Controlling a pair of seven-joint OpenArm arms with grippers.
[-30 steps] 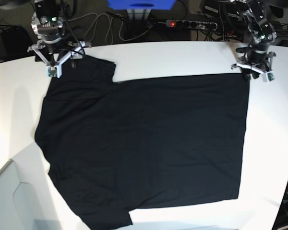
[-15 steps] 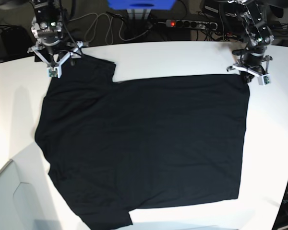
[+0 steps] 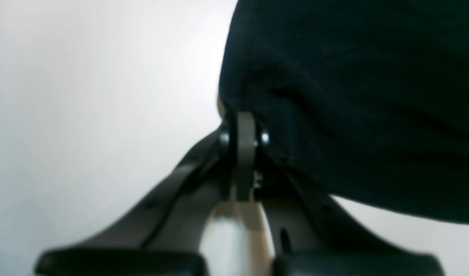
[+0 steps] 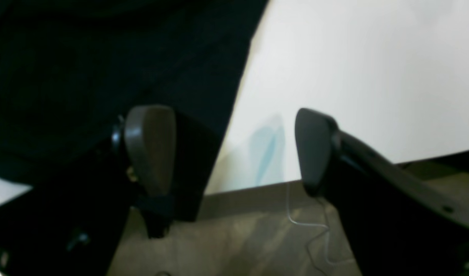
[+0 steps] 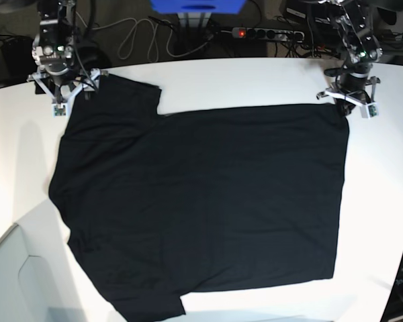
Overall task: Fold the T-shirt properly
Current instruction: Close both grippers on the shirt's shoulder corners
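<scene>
The black T-shirt (image 5: 201, 201) lies spread flat on the white table (image 5: 255, 80), plain side up. My left gripper (image 5: 348, 102) is at the shirt's far right corner. In the left wrist view its fingers (image 3: 245, 153) are pressed together, with the T-shirt's (image 3: 353, 96) edge bunched at the tips. My right gripper (image 5: 64, 94) stands open at the far left sleeve corner. In the right wrist view one finger (image 4: 150, 149) is over the T-shirt (image 4: 84, 57) and the other finger (image 4: 315, 149) is over bare table, with the cloth's edge between them.
Behind the table's far edge are a power strip (image 5: 269, 32), cables (image 5: 138, 37) and a blue box (image 5: 196, 5). A grey surface (image 5: 13, 275) meets the table's front left corner. The right wrist view shows the table's edge (image 4: 253, 188) and the floor just past the fingers.
My left gripper has shut at the shirt's far right corner. My right gripper has moved left and down, onto the sleeve corner, with its jaws a little wider.
</scene>
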